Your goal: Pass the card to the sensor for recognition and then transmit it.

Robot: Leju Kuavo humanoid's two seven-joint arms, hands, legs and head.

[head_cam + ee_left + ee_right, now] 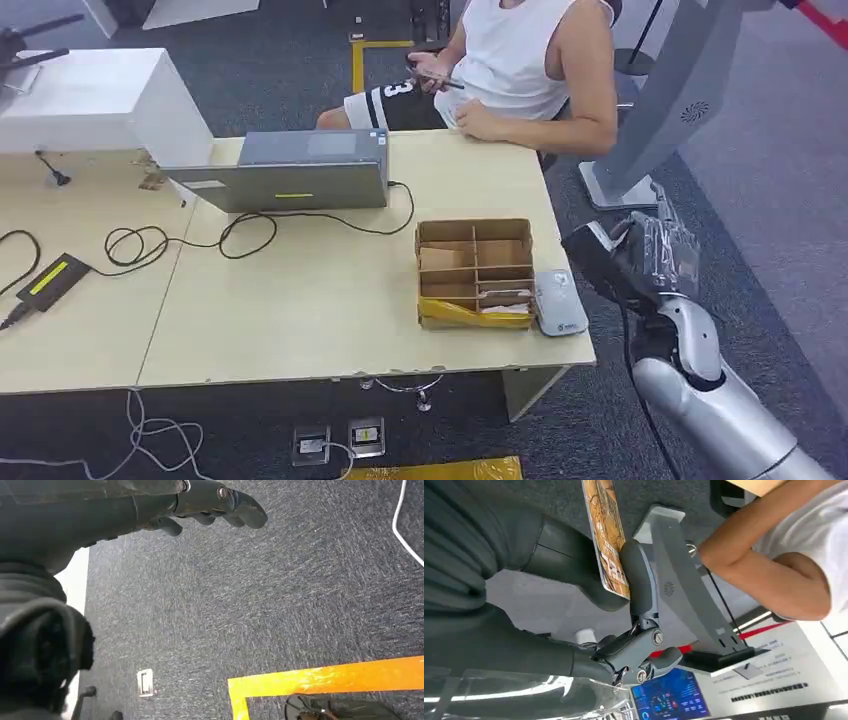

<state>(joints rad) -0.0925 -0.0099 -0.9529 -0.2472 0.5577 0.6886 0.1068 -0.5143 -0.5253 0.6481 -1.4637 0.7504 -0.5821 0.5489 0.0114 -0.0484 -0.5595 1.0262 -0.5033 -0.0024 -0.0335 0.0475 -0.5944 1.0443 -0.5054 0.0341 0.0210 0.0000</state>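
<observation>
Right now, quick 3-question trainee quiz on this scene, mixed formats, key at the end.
1. True or false: the right hand holds a card.
2. What lies on the table right beside the cardboard box, on the side nearer the right arm? A) grey card reader B) mug C) keyboard
3. Fill in: the left hand hangs over the ____.

Key:
1. True, pinched between thumb and a finger.
2. A, the reader touches the box's side.
3. Carpet, holding nothing.
</observation>
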